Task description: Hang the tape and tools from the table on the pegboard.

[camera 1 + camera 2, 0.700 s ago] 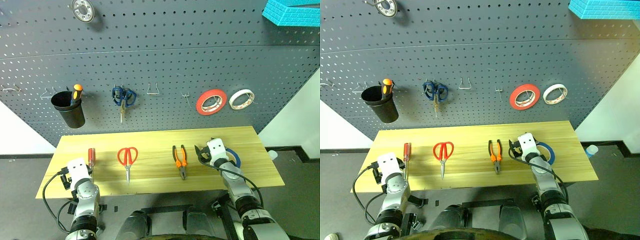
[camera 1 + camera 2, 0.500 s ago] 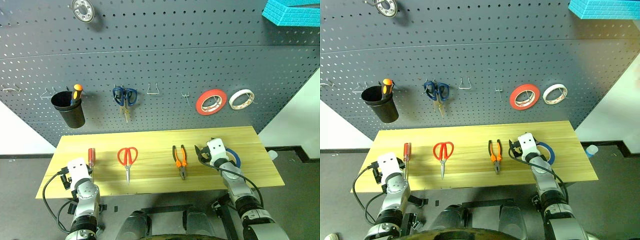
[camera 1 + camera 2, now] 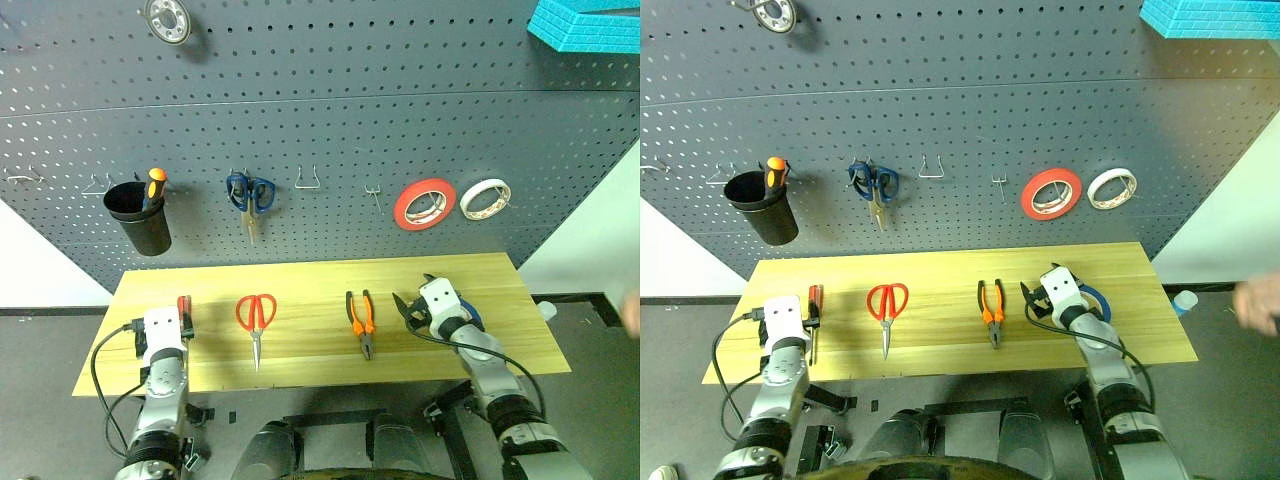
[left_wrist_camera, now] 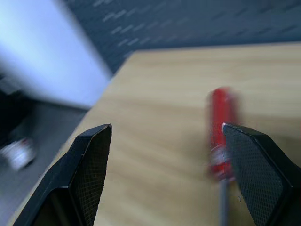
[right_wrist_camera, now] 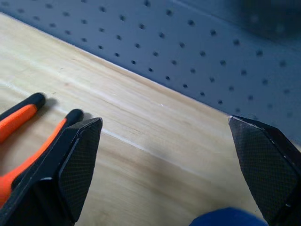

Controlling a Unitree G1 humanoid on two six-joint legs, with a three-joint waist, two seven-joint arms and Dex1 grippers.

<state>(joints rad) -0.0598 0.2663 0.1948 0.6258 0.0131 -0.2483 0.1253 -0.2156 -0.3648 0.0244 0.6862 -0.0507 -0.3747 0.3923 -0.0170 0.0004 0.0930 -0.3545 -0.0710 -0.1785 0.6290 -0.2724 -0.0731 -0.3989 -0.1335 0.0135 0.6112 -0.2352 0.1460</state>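
Observation:
On the light wooden table (image 3: 310, 275) lie a red-handled screwdriver (image 4: 220, 132), red-handled scissors (image 3: 256, 315), orange-and-black pliers (image 3: 361, 320) and a blue tape roll (image 3: 471, 318). My left gripper (image 4: 165, 127) is open at the table's near left. The screwdriver's handle lies between its fingers, close to one of them, untouched. My right gripper (image 5: 164, 121) is open low over the table. The pliers' handles (image 5: 28, 117) lie to one side of it, and the blue tape (image 5: 225, 217) sits just under it. The dark grey pegboard (image 3: 330, 130) rises behind the table.
On the pegboard hang a black cup (image 3: 135, 215) holding an orange-handled screwdriver, blue-handled scissors (image 3: 248, 195), a red tape roll (image 3: 424, 203) and a white tape roll (image 3: 485, 198). Empty wire hooks (image 3: 307, 182) sit between them. A person's hand (image 3: 1260, 305) shows at the right edge.
My left gripper has moved forward and a little right, up to the red screwdriver. The right arm shifted slightly right. A person's hand has appeared at the right edge.

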